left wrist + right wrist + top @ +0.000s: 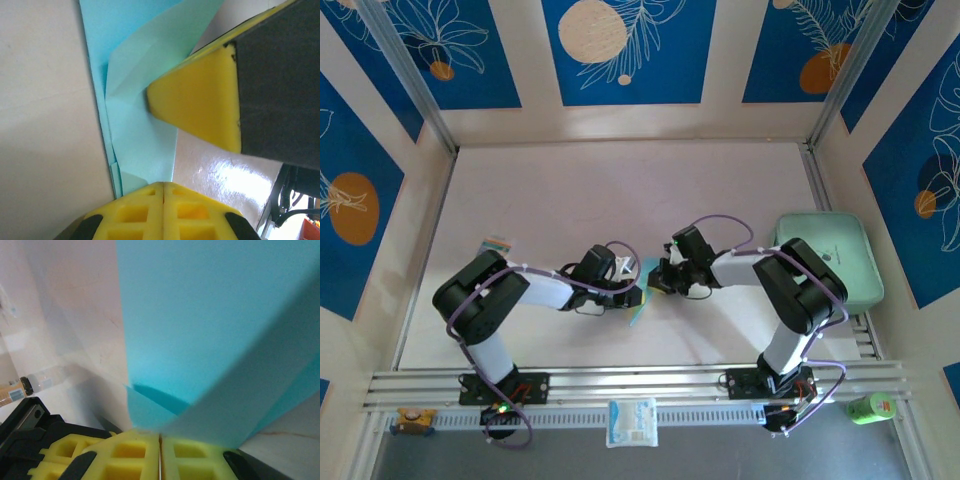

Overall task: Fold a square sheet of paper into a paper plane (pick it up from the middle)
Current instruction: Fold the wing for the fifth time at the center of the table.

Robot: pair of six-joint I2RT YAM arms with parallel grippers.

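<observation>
Nearest, on the rail in front of the arm bases, lie a small white packet (632,422) and a green can (870,408), both well apart from the work. Just beyond, the two arms meet over the middle of the table (620,190). The left pincer (163,187) has its yellow tips pressed together on the blue paper (135,125), which already carries slanted creases. The right pincer (160,440) is likewise clamped on the same sheet from the other side. The paper lies between them on the tabletop, only a flap raised.

The step looks like mid-fold, one layer being drawn over another, with the plane far from finished. The next move probably calls for one pincer to hold firm while the other pulls the flap across without tearing.

Farther right sits the green tray (850,270), its floor bare but for a small dark speck.
</observation>
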